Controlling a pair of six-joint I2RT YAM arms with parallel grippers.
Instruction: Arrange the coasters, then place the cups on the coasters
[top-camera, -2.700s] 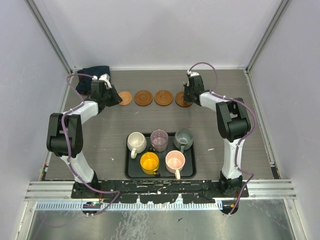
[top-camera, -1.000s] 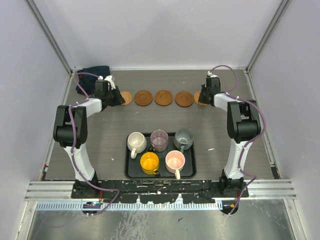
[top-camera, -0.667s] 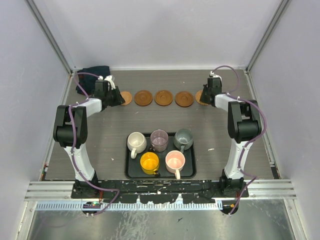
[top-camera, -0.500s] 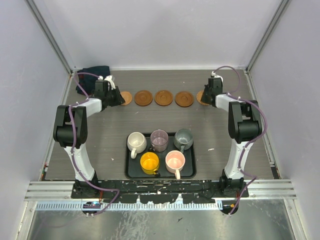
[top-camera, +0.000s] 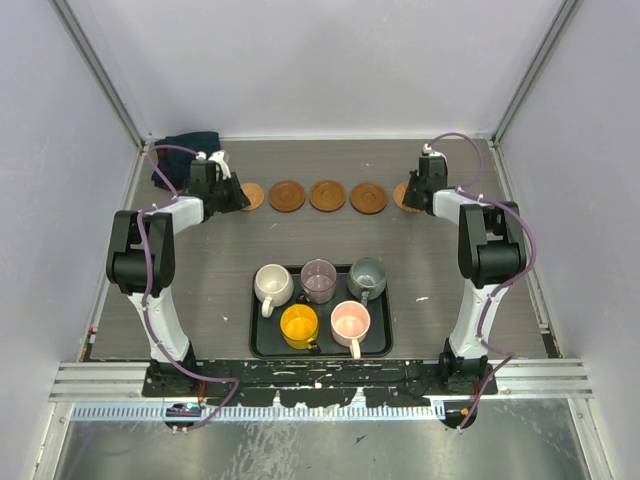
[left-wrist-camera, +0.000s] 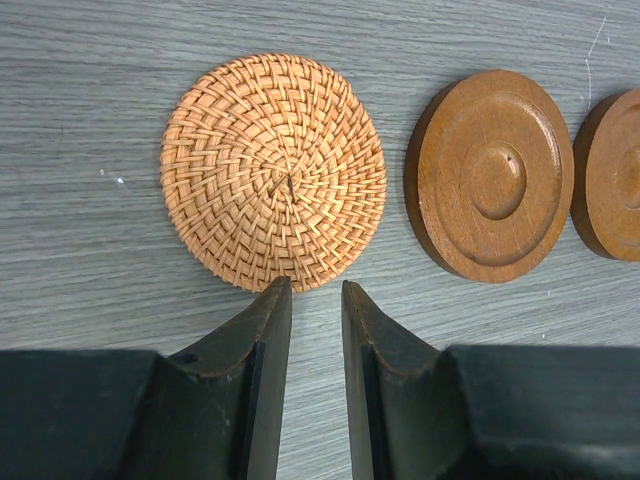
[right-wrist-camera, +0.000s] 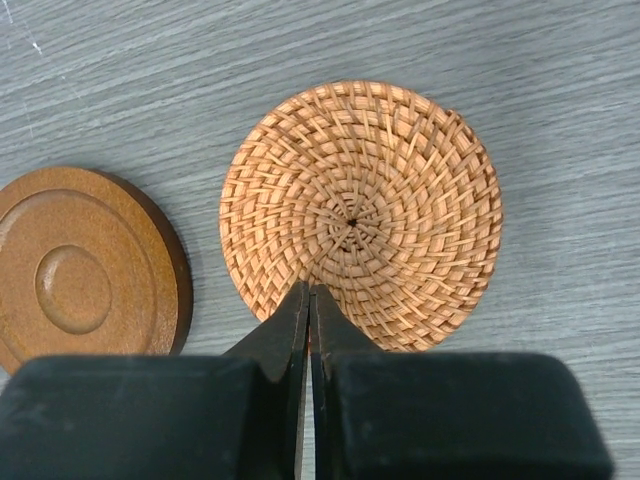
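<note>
Several coasters lie in a row at the back of the table. A woven coaster (top-camera: 250, 196) (left-wrist-camera: 273, 185) ends the row on the left, and my left gripper (top-camera: 232, 196) (left-wrist-camera: 315, 290) stands just short of its rim, open a little with nothing between the fingers. Wooden coasters (top-camera: 327, 196) (left-wrist-camera: 492, 186) fill the middle. My right gripper (top-camera: 416, 194) (right-wrist-camera: 308, 292) is shut, its tips over the near rim of the right-end woven coaster (top-camera: 403, 196) (right-wrist-camera: 380, 190). The cups, cream (top-camera: 272, 283), mauve (top-camera: 318, 278), grey-green (top-camera: 367, 275), yellow (top-camera: 299, 325) and pink (top-camera: 350, 320), stand together near the front.
The cups stand in a black tray (top-camera: 258, 345) between the arm bases. A dark teal cloth (top-camera: 185, 155) lies bunched in the back left corner, behind my left gripper. Grey walls close in the table at the back and on both sides.
The right gripper has moved from the fourth coaster to the right end, where a woven coaster now lies, and has crept slightly further right. The left arm has shifted only slightly.
</note>
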